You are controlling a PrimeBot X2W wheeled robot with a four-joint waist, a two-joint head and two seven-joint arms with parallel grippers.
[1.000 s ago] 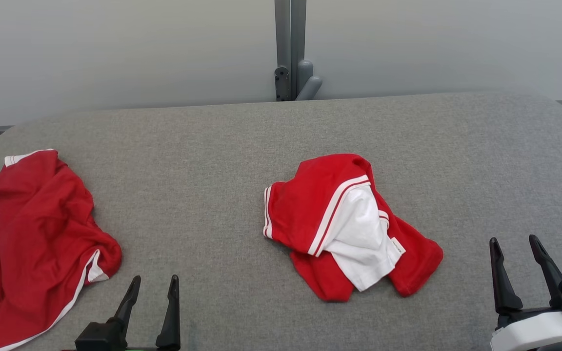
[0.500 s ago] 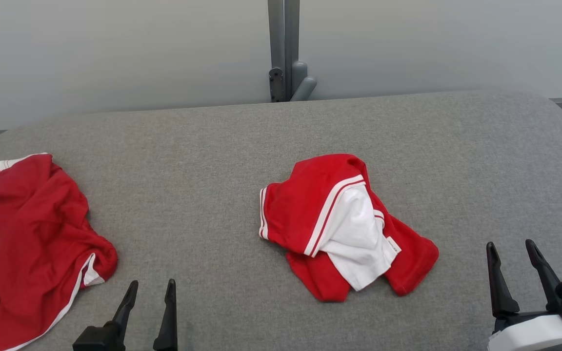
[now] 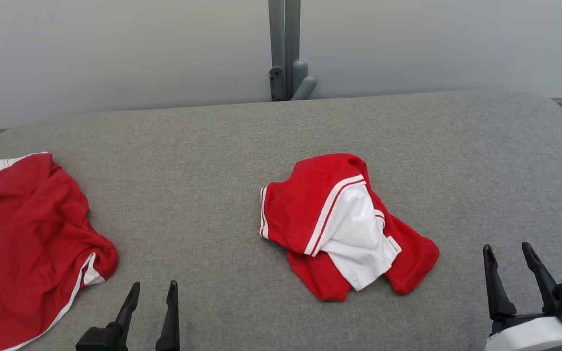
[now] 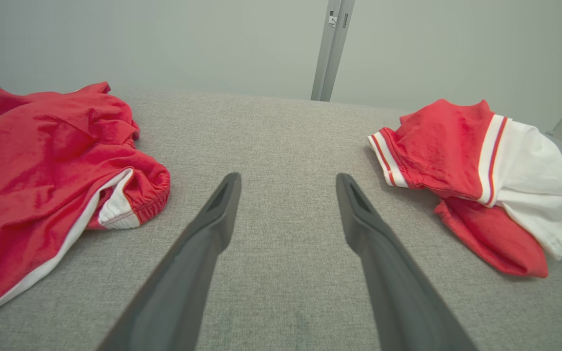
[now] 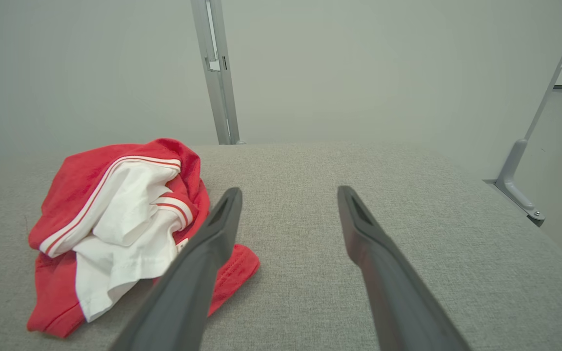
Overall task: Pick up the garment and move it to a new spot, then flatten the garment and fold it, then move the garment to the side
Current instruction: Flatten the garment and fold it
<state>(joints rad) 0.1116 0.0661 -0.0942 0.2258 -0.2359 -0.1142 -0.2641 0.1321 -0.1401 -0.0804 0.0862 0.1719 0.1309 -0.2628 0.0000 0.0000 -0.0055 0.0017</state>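
- The crumpled red-and-white garment, red cloth with a white panel and white striped trim, lies bunched a little toward 3 o'clock from the middle of the grey fabric-covered table; neither arm touches it
- A loose red garment with a white edge stripe sprawls at the table's 9 o'clock edge, well apart from the first; since it lies off to the side, I judge the central heap to be the one in hand, though nothing settles that
- The left gripper sits at 7 o'clock in the head view, fingers spread with nothing between them, pointing to 12 o'clock over bare table between the two garments
- The right gripper sits at 4 o'clock, likewise released and empty; in its wrist view the heap lies near, toward 9 o'clock of its fingers
- Both arms are low at the near edge, flanking the heap, probably to leave the head camera a clear sight and let either arm reach in
- The pick-up looks not yet begun; the layers overlap, so a pinch may lift only one fold and the soft cloth will droop
- A grey metal post stands at 12 o'clock behind the table, out of the way
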